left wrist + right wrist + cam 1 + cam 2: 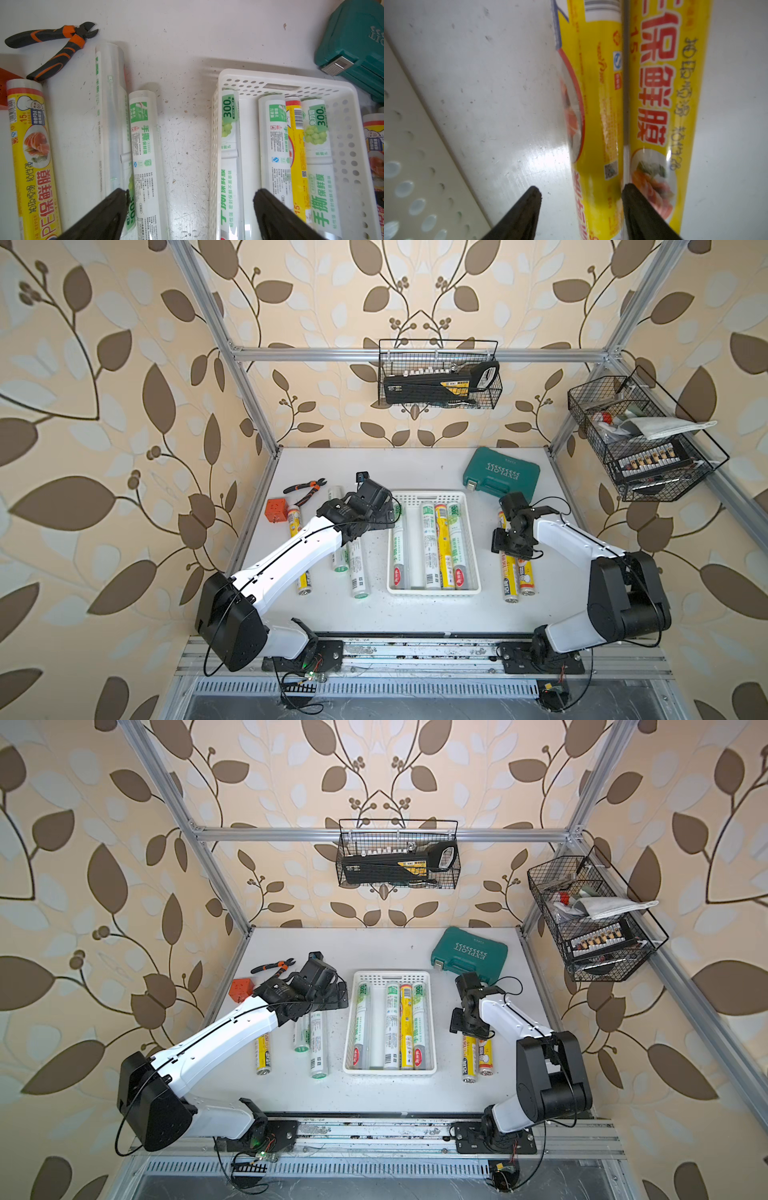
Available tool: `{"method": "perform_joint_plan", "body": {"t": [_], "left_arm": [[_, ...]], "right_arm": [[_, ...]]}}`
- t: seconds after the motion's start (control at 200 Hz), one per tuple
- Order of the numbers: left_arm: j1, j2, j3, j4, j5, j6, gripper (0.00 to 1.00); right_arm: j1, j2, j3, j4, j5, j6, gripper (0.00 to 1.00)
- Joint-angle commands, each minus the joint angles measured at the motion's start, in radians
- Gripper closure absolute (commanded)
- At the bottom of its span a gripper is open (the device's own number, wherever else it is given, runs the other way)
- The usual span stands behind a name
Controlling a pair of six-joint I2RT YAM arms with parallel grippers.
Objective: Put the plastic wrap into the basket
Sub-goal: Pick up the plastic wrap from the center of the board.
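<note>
At the near edge of the white surface the two arms rise from their bases. Just past them lie the loose rolls of plastic wrap. On the left are a yellow roll and two white-and-green rolls, close together and partly under the left arm. On the right a pair of yellow rolls lies side by side, touching. Between the two groups sits the basket, its long sides running near to far, with four rolls flat inside. A white-and-green one lies against the left wall; after a gap come a white, a yellow and another white-and-green one, packed together toward the right wall.

The right claw points down over the yellow pair, partly open and straddling the roll nearer the basket. One fingertip sits at the seam between the two rolls. The other stands off that roll's side with bare surface between, so nothing is gripped. The left claw hangs spread wide and empty over the basket's left wall — one fingertip above the loose white rolls, the other above the basket's inside.

Farther back lie orange-handled pliers and an orange block on the left and a green case on the right — and on the frame beyond, two black wire baskets.
</note>
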Motion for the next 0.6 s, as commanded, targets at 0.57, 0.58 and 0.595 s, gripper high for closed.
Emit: {"method": "perform_joint_plan", "body": {"t": [0.57, 0.58, 0.595], "left_arm": [[0.018, -0.027, -0.019, 0.015, 0.006, 0.003, 0.01], [0.018, -0.027, -0.019, 0.014, 0.007, 0.003, 0.01], [0.018, -0.027, -0.019, 0.015, 0.007, 0.005, 0.01]], "right_arm": [[-0.001, 0.111, 0.034, 0.050, -0.061, -0.018, 0.43], [-0.001, 0.112, 0.035, 0.050, -0.059, -0.019, 0.44], [0.000, 0.113, 0.035, 0.050, -0.059, -0.019, 0.45]]}}
